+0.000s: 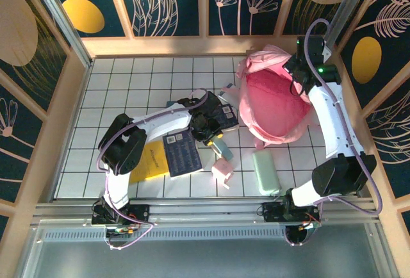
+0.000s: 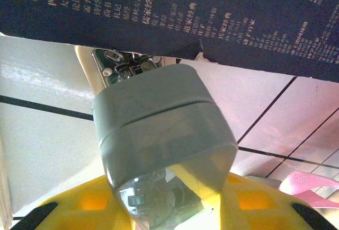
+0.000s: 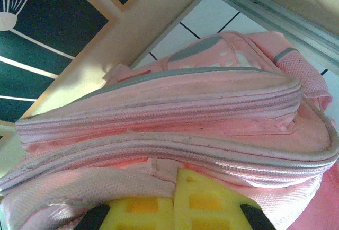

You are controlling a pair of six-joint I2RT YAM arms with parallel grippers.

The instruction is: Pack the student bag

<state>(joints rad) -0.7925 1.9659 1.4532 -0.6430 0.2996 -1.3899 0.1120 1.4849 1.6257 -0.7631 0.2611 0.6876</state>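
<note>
**Bag held open, next item under the left arm**

Top view: the student bag [image 1: 275, 102] lies open at the far right of the table [image 1: 128, 86]. My right gripper [image 1: 298, 76] is at the bag's far rim. My left gripper [image 1: 206, 126] hovers left of the bag, beside a dark book [image 1: 225, 116].

Left wrist: a grey-green object [image 2: 159, 118] sits between the yellow fingers. I cannot tell whether it is pinched.

Right wrist: the gripper is pressed together, apparently on the bag's pink rim fabric.

I judge this a pick-up. The next move calls for a sure grip, then a carry rightward into the bag's mouth.
</note>
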